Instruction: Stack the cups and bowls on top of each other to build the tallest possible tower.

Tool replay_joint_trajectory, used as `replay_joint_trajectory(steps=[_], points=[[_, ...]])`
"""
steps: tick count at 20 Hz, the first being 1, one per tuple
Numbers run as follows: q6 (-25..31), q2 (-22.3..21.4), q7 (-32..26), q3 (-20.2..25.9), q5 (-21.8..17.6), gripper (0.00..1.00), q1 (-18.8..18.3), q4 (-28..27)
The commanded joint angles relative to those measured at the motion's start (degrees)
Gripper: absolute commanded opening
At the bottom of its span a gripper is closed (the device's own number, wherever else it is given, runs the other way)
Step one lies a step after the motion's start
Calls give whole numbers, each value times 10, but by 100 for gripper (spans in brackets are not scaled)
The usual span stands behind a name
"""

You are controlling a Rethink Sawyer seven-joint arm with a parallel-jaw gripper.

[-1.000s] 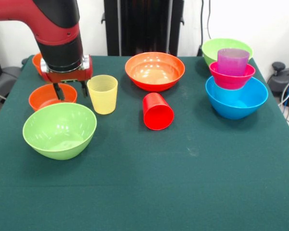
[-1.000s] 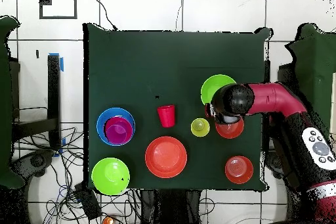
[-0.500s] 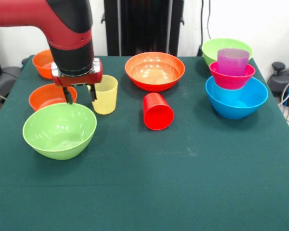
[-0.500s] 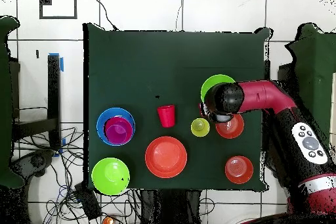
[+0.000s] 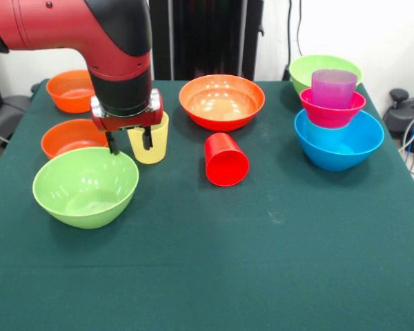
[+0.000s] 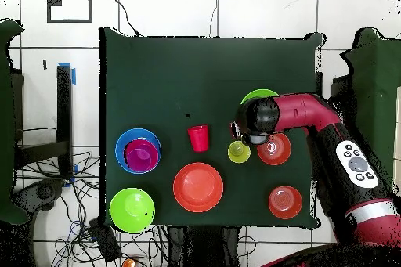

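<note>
1. Just beside the yellow cup, the gripper hangs with its two dark fingers apart and holding nothing; one finger dips toward the far rim of the lime green bowl, the other shows in front of the yellow cup's wall.

2. Beside the yellow cup on the desk, the red cup lies tipped on its side, and beyond the two sits the wide orange bowl.

3. On the yellow cup's other side, past the arm, two small orange bowls sit one behind the other.

4. Well apart from the yellow cup, a started stack stands on the desk: the blue bowl carries the magenta bowl, which carries the purple cup; a second lime green bowl sits behind it.

5. Risk, as a judgement: the fingers straddle neither piece cleanly, so a descent from here could catch the yellow cup's wall and topple it, or shove the lime green bowl.

6. Risk: a knocked yellow cup could roll into the red cup close by.

7. Risk: glossy rims may slip from a pinch and drop a piece in transit onto the narrow, already top-heavy stack.
</note>
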Motion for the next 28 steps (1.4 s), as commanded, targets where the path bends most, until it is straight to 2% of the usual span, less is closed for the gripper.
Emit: replay_joint_trajectory(steps=[1,5,8,11,19,20,28], points=[[-32,16,-100,-37,-59,100,13,-30],[-44,11,-101,-35,-64,100,9,-24],[-69,5,-111,-26,-93,100,19,-42],[-34,5,-129,-20,-87,100,27,-68],[-48,14,-115,-12,-83,100,21,-70],[-49,15,-114,-12,-81,0,20,-70],[-58,18,-113,-8,-69,0,18,-71]])
